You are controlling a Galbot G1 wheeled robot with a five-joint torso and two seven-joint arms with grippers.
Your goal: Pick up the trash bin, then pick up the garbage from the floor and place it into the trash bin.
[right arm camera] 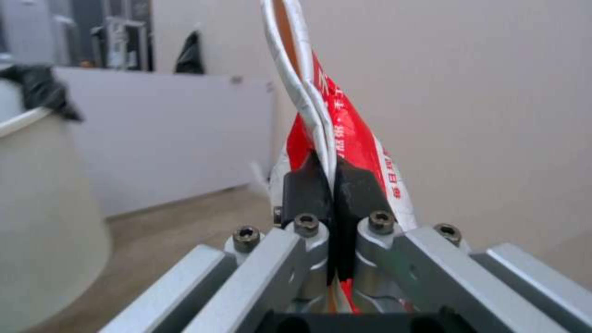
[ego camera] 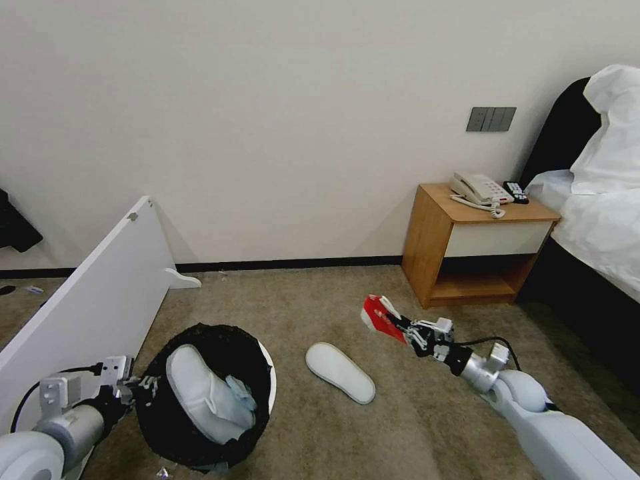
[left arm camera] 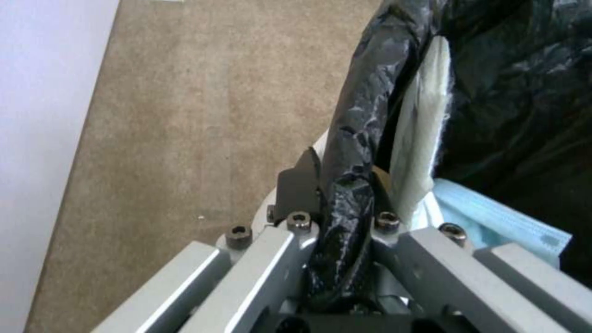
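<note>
Head view alone shows a slipper (ego camera: 340,371) beside the trash bin (ego camera: 208,400).

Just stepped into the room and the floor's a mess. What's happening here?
The robot is clearing litter. Its left tool is clamped on the bag-lined rim of the trash bin, which already holds one white slipper and a blue face mask. Its right tool holds a red-and-white wrapper up off the carpet. A second slipper lies on the floor between them.
</note>
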